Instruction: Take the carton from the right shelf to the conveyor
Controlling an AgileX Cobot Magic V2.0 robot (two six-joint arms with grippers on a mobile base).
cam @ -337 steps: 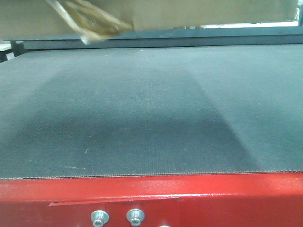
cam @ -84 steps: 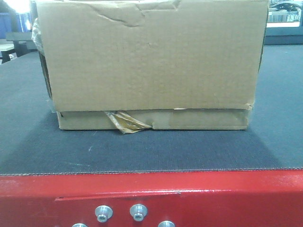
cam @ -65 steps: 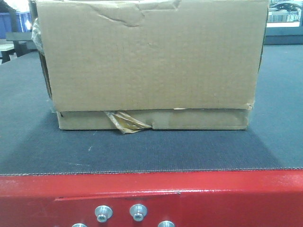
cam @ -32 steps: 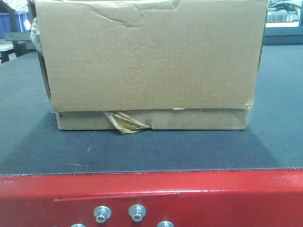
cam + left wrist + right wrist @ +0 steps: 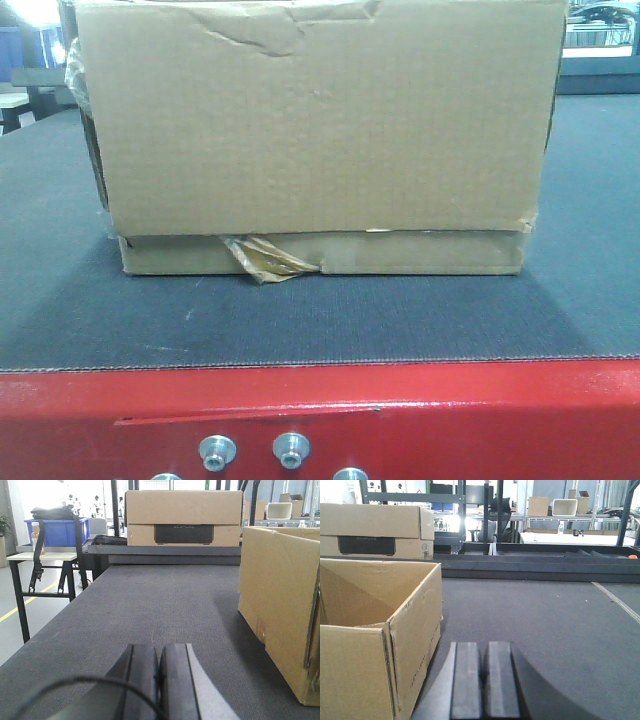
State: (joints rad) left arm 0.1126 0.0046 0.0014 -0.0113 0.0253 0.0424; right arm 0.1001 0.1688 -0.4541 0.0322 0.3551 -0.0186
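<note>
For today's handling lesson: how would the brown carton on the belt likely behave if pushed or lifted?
The carton is open-topped and looks empty, so probably light. Its dented upper edge suggests walls that flex under squeezing. Sitting flat and wide on the textured conveyor, it would likely slide rather than tip.

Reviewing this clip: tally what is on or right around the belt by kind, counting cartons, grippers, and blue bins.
Cartons: 2, the open carton resting on the conveyor, and a closed carton beyond the belt's far end.
Grippers: 2, the left gripper and the right gripper, both shut and empty.
Blue bins: 1, the blue bin on a side table.
Total: 5
</note>
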